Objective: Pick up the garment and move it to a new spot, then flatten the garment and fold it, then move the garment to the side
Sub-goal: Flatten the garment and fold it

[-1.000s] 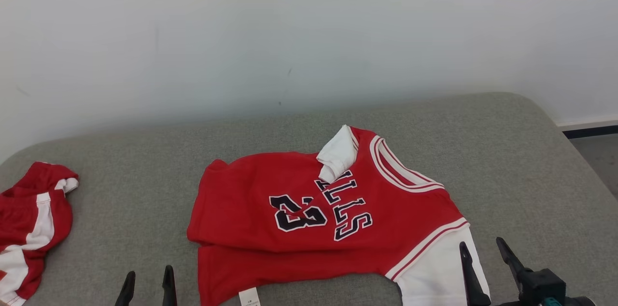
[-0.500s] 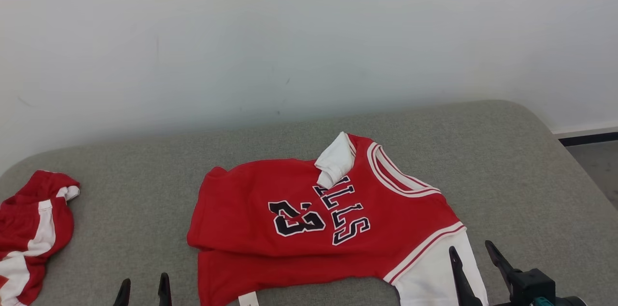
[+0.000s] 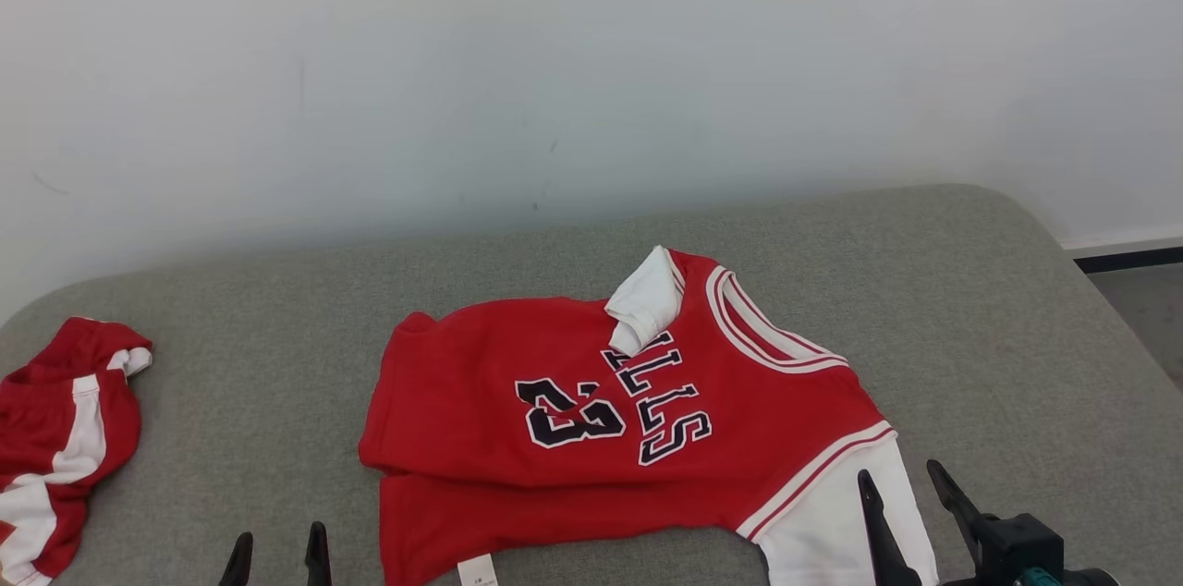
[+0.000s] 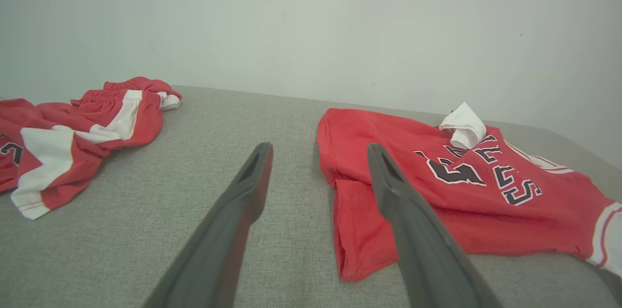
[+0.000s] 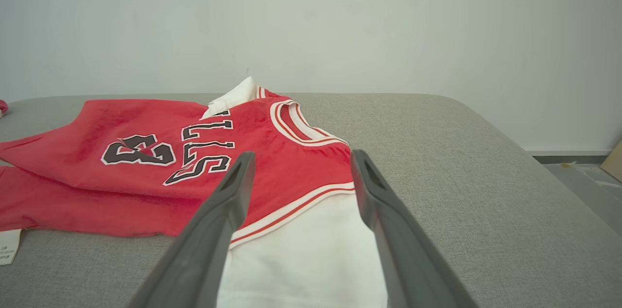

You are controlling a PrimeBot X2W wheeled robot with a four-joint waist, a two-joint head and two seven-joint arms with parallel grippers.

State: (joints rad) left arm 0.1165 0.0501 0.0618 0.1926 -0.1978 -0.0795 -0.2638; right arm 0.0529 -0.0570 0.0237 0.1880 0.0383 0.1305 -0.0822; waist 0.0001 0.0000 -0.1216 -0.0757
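A grey upholstered platform [image 3: 1017,309] fills the lower half of the head view. The red basketball jersey [image 3: 481,383] lies rumpled at its centre, collar toward the right and hem doubled under at the lower left. Red-and-white shorts [image 3: 55,420] sit well apart at the left edge. One white sleeve [image 3: 832,521] trails to the bottom edge; the other [image 3: 642,299] is flipped onto the chest. At lower right, the right gripper [image 3: 898,475] has its jaws spread wide astride the trailing sleeve, holding nothing. The left gripper [image 3: 280,558], lower left, is equally spread and empty beside the hem. A care label [image 3: 476,572] pokes out at the bottom.

The pick-up looks not yet begun. I judge it best to pinch both layers at hem and shoulder rather than the loose sleeve alone, so the jersey lifts level. The left wrist view reveals the hem's stacked edges, which the head view flattens. The right wrist view shows the sleeve's striped seam lying between the fingers.
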